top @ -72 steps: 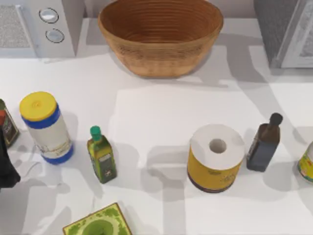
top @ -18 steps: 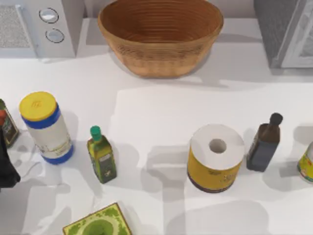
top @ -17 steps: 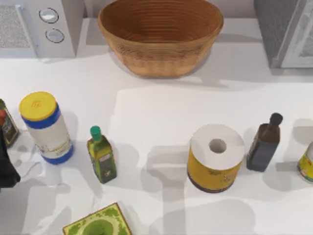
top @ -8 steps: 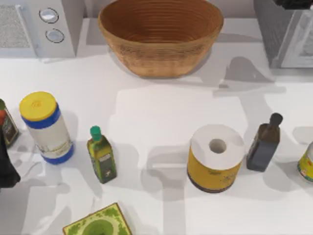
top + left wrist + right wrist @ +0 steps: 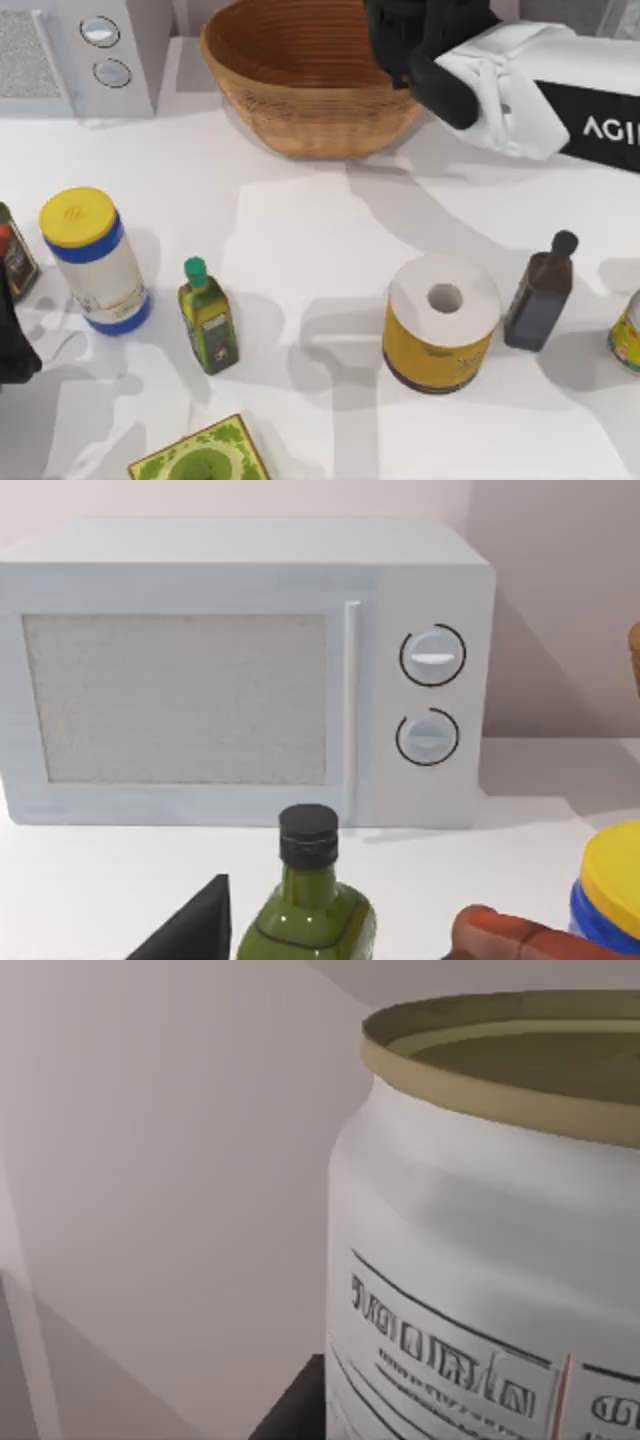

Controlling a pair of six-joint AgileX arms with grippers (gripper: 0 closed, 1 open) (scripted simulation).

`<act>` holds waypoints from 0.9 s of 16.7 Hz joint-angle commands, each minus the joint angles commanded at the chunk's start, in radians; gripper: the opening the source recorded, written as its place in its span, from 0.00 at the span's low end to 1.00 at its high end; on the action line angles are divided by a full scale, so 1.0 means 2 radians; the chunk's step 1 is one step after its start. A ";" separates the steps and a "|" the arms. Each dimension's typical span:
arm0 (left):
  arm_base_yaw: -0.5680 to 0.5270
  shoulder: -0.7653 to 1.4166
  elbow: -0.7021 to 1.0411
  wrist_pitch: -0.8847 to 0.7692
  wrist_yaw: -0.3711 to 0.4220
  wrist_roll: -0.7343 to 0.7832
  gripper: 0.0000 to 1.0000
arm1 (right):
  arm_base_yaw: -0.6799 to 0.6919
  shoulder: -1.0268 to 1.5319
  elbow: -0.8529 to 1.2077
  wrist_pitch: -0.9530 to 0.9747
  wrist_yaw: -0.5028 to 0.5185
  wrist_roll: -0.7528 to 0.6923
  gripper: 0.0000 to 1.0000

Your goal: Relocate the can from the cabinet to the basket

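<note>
Right hand over the basket.
The can sits right against the hand; its grip cannot be told. Left hand parked at counter's left edge.

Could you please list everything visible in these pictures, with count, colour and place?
basket: one, tan-brown, table's far middle
can: one, white with olive top, close before the right wrist camera
microwave: one, white, far left
jar: one, white, yellow lid, left
oil bottle: one, green, left of centre
paper roll: one, white and yellow, right of centre
dark bottle: one, right
yellow-green can: one, right edge
green box: one, near edge
table: one, white
right arm: one, white and black, over the basket's right rim
left arm: one, black, parked at left edge
</note>
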 joint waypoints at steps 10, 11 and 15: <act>0.000 0.000 0.000 0.000 0.000 0.000 1.00 | 0.012 0.141 0.109 0.032 0.041 -0.018 0.00; 0.000 0.000 0.000 0.000 0.000 0.000 1.00 | 0.009 0.143 0.105 0.031 0.040 -0.016 0.00; 0.000 0.000 0.000 0.000 0.000 0.000 1.00 | 0.004 0.161 0.132 0.028 0.034 -0.017 0.00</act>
